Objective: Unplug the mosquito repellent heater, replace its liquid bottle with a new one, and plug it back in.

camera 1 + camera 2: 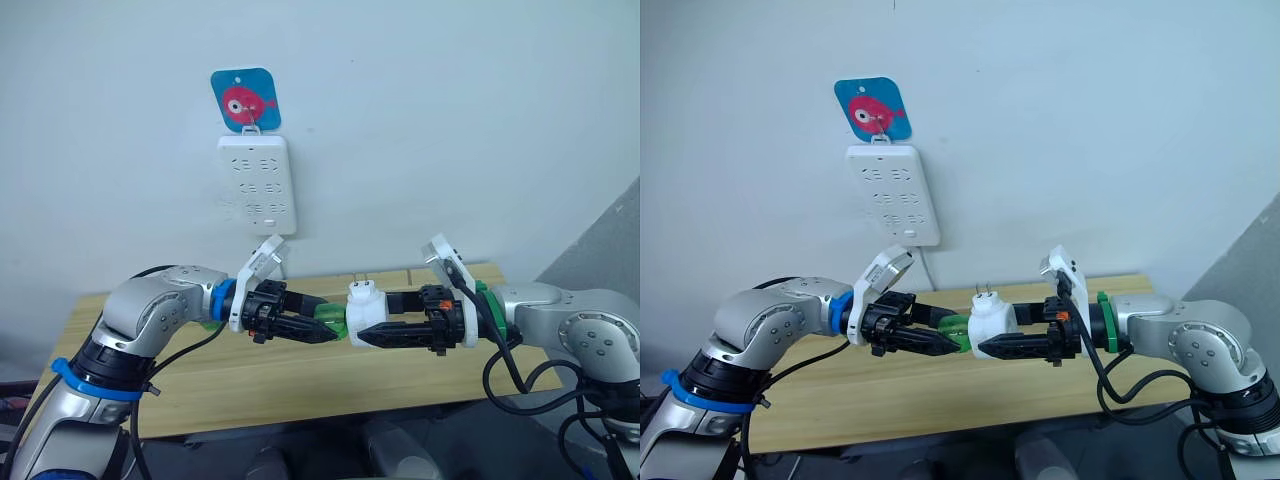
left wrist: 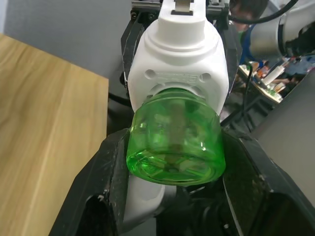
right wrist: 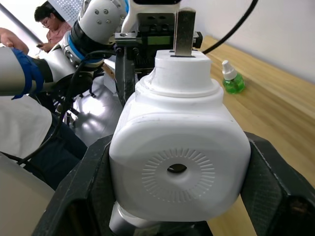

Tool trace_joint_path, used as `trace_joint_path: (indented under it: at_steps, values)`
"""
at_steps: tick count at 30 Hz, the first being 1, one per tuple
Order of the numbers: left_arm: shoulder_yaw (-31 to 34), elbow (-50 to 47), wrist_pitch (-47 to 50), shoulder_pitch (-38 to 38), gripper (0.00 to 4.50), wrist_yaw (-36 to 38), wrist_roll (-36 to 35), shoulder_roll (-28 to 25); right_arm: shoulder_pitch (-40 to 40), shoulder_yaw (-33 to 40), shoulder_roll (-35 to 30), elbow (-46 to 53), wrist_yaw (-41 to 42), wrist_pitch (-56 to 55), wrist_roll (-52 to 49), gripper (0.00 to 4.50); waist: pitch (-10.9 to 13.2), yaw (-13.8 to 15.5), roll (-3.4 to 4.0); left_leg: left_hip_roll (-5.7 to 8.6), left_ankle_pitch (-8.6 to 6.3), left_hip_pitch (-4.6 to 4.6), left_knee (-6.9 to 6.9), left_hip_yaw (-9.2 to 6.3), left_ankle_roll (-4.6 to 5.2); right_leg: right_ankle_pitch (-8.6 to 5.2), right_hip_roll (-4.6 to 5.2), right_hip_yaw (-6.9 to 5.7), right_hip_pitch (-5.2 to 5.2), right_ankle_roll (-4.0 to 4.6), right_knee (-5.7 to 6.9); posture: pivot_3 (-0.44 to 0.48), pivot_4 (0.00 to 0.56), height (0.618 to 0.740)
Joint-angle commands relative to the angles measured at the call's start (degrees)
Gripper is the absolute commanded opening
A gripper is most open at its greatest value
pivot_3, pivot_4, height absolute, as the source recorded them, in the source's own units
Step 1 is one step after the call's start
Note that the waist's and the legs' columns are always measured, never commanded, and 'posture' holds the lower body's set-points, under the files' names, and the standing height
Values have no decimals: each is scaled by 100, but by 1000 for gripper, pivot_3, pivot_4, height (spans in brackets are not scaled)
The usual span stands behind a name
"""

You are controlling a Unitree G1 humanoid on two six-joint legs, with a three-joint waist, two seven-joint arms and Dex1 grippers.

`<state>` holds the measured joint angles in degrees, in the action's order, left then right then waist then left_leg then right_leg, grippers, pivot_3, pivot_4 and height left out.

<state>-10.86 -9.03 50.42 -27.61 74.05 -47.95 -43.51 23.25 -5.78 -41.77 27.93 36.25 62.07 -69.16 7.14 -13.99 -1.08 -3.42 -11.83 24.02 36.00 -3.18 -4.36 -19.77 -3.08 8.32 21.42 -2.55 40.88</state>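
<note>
A: Progress?
B: Unplugged the mosquito repellent heater [image 1: 366, 309]; held in mid-air above the table [image 1: 300, 385], prongs up, clear of the power strip [image 1: 257, 184]. Liquid bottle [image 2: 174, 141] not yet out of its base. The new one [image 3: 232, 81], capped, parked on the table.

A: Arms?
B: Both reached inward, facing each other. Right gripper [image 1: 368, 335] clamped on the heater body; left gripper [image 1: 325, 328] closed around the bottle, looked set for twisting off. Swap and replug left.
</note>
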Motion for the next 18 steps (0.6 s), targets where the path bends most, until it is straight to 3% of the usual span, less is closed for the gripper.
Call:
trace_joint_path:
  at_steps: [1,4,12,18]
  values:
    - [312,-271,-910,181,3311,114,421,8,-86,22,88,144,33,132,-163,2980,0,-10,0,0,0,-1,0,0,0,0,0,0,-1,0,0,-214,59,740]
    - [435,-474,-2207,514,4281,59,1058,216,-121,243,202,-77,-196,320,-474,2980,-1,-13,0,0,0,-1,1,3,-1,0,1,5,-2,1,1,-210,58,740]
    - [845,-571,-5237,1627,4304,101,2189,602,-67,757,334,-877,-1038,736,-1600,2980,-3,-16,0,3,0,-8,6,21,-1,1,5,27,-6,1,1,-204,62,740]
    - [845,-339,-6254,1844,4304,-254,2544,979,-58,826,333,-994,-1370,794,-1952,2980,-4,25,-2,3,0,-6,7,21,0,1,4,27,-7,0,0,-200,62,740]
